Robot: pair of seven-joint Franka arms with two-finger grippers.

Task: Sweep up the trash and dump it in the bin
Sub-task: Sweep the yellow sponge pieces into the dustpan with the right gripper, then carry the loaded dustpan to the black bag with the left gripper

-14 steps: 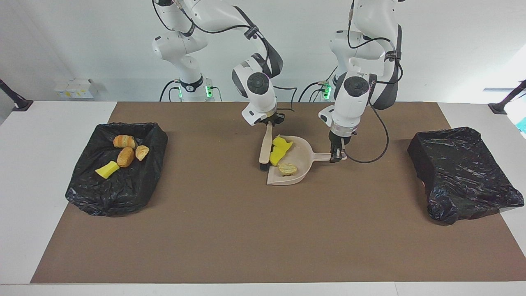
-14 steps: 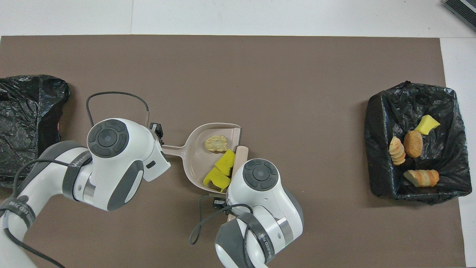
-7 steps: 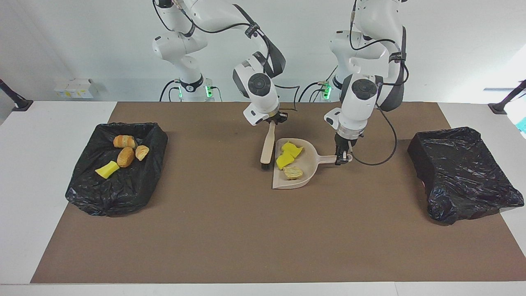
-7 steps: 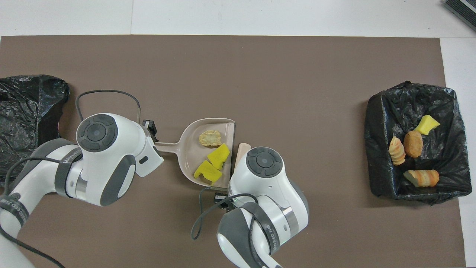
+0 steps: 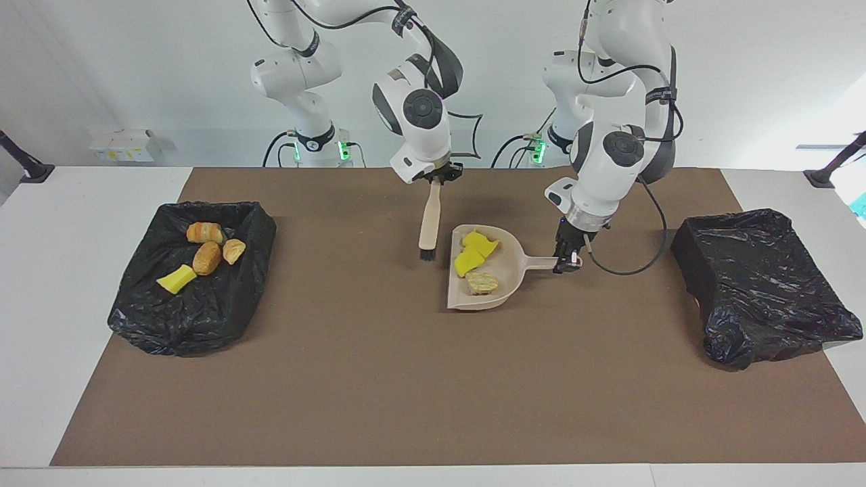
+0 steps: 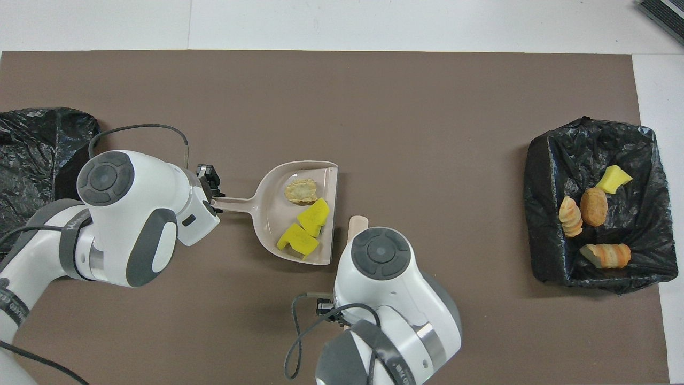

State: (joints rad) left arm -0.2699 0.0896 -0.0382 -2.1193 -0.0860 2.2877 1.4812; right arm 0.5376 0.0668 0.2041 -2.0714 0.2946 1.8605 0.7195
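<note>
- The brown mat (image 5: 379,379) covers most of the table, with a black-lined bin at each end.
- The bin (image 5: 196,284) at the right arm's end is open and already holds four scraps (image 5: 206,257). The other bin (image 5: 758,284), at the left arm's end, looks slumped, and its opening cannot be seen from the facing view.
- The dustpan (image 5: 504,267) sits mid-mat carrying three scraps (image 5: 477,260), two yellow and one bread-like. The left gripper (image 5: 567,260) is clamped on the end of its handle.
- The brush (image 5: 429,226) hangs bristles down beside the pan's mouth, apart from it, its handle top pinched in the right gripper (image 5: 436,179).
- Risk: the pan is held only at the handle tip, so it could twist or sag in the grip when carried.
- Risk: the scraps lie loose near the open lip, so any tilt toward the mouth, or a quick swing, would probably spill them onto the mat.
- Risk: the nearer bin's collapsed liner may catch the pan or shed the load.
</note>
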